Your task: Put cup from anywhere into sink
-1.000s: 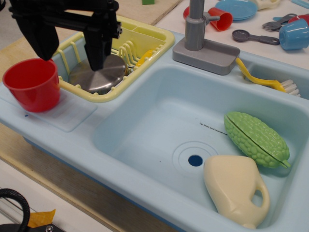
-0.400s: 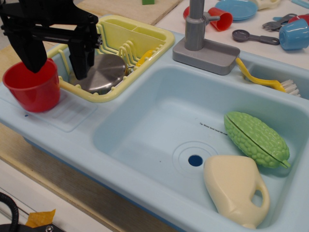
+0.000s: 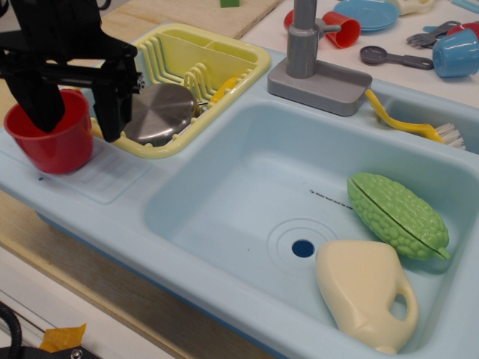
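The large red cup (image 3: 52,140) stands upright on the light blue drainboard at the far left, outside the basin. My black gripper (image 3: 75,116) is open over it. The left finger (image 3: 37,105) reaches into the cup's mouth and the right finger (image 3: 112,112) hangs outside its right wall, so the jaws straddle that wall. I cannot tell whether the fingers touch the cup. The cup's handle is hidden. The light blue sink (image 3: 224,194) fills the middle, with a round drain hole (image 3: 303,248) and a grey faucet (image 3: 303,37) behind.
A yellow dish rack (image 3: 224,56) holding a metal lid (image 3: 159,112) stands right of the cup. In the basin lie a green gourd toy (image 3: 397,215) and a cream jug (image 3: 365,292). A yellow brush (image 3: 408,123), small red cup (image 3: 340,28) and blue cup (image 3: 455,52) are behind.
My gripper has moved left and down from above the dish rack to the red cup, and its left finger now dips into the cup. The cup has not moved.
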{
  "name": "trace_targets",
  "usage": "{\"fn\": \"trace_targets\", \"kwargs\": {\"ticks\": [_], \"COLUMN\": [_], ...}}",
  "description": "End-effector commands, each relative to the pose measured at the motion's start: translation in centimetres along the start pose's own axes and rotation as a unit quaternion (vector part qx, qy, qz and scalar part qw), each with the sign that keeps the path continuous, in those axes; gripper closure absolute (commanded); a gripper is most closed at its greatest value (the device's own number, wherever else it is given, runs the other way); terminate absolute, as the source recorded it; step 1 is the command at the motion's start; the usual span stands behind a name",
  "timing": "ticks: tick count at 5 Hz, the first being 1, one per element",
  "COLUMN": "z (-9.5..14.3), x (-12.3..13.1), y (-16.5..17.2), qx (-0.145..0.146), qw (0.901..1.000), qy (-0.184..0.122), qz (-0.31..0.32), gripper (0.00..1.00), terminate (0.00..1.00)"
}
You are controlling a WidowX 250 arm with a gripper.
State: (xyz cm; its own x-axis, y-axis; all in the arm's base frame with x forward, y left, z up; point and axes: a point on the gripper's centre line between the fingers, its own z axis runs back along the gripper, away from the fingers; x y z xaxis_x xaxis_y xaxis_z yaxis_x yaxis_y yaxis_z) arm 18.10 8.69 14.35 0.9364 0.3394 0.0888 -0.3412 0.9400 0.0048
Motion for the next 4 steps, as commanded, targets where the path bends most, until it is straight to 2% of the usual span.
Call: {"fn": "trace_targets", "kwargs": {"ticks": [1, 2, 3, 4], "z": [-0.6, -1.1, -0.5, 1.1], "x": [0.2, 0.2, 0.4, 0.6], "y": [0.5, 0.3, -0.6, -3.4], "qx": [-0.005, -0.011, -0.011, -0.014], "qw": [0.9999, 0.9999, 0.9999, 0.9992], "qy": [-0.005, -0.001, -0.008, -0.035], "qz": [0.011, 0.008, 0.000, -0.011], "gripper": [1.00, 1.00, 1.00, 1.00], "terminate": [0.00, 0.00, 0.00, 0.00]}}
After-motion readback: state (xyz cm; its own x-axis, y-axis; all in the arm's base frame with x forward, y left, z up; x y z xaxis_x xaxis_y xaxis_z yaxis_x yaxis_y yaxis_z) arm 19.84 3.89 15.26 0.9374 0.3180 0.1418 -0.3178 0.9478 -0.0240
